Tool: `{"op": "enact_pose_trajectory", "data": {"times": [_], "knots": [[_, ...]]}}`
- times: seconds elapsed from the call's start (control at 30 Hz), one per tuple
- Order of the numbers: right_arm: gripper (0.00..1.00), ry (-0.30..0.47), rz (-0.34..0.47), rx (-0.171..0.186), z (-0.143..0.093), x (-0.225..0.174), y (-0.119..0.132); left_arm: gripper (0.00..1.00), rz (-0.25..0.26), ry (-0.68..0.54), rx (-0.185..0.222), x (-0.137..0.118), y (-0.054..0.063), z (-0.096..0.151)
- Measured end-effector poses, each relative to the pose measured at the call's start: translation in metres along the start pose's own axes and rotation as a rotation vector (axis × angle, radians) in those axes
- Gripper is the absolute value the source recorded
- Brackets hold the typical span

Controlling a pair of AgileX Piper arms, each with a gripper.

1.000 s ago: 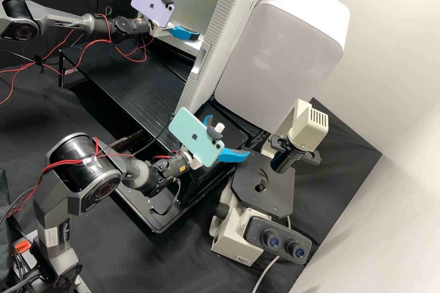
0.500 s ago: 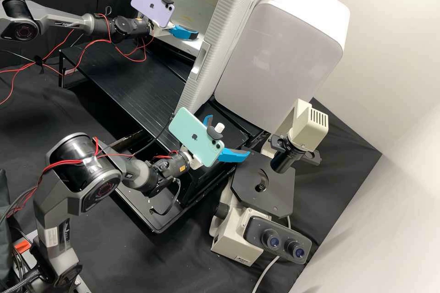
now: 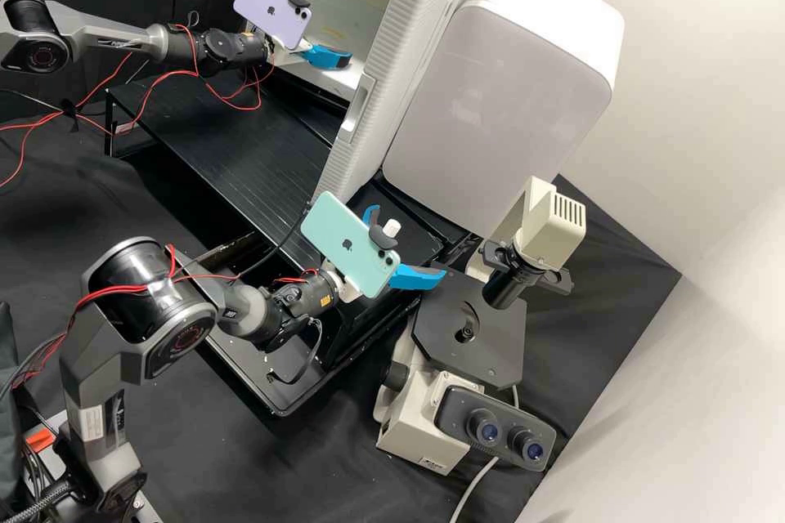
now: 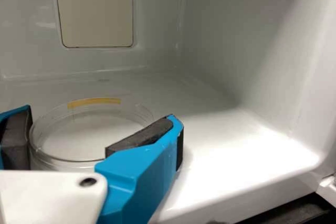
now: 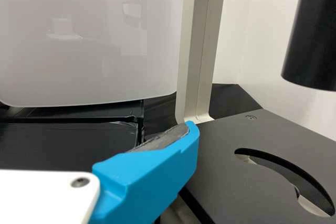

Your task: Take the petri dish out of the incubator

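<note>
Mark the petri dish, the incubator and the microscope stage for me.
petri dish (image 4: 79, 137): left wrist view, on its clear floor.
incubator (image 4: 241, 140): left wrist view, on the bare white chamber floor.
microscope stage (image 3: 495, 351): high view, on the black plate beside the centre hole.

Materials and surface finish, bench and incubator

Round clear plastic petri dish (image 4: 86, 129): smooth, glossy wall. White plastic incubator (image 4: 247, 145): chamber floor smooth and glossy; its white plastic door (image 3: 409, 57) is ribbed with a satin finish. Right gripper (image 3: 406, 243): bright blue plastic fingers (image 5: 152, 182), smooth with a slight sheen; dark grey pad (image 5: 163, 136), matt and rubbery-looking. Flat black metal microscope stage (image 5: 252, 145): matt. Black cloth bench cover (image 3: 245, 458): matt, creased.
</note>
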Motion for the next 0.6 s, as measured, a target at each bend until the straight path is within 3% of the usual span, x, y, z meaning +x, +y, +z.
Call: {"op": "enact_pose_trajectory", "data": {"times": [0.27, 0.43, 0.5, 0.6], "knots": [[1.00, 0.000, 0.000, 0.000, 0.000, 0.000, 0.000, 0.00, -0.002, 0.000, 0.002, 0.000, -0.001, 0.000], [1.00, 0.000, 0.000, 0.000, 0.000, 0.000, 0.000, 0.00, 0.012, -0.003, 0.023, -0.002, -0.011, -0.004], [1.00, 0.000, 0.000, 0.000, 0.000, 0.000, 0.000, 0.00, 0.018, -0.014, 0.009, -0.006, -0.012, -0.005], [1.00, 0.000, 0.000, 0.000, 0.000, 0.000, 0.000, 0.00, 0.013, -0.053, 0.037, -0.014, -0.016, -0.005]]}}
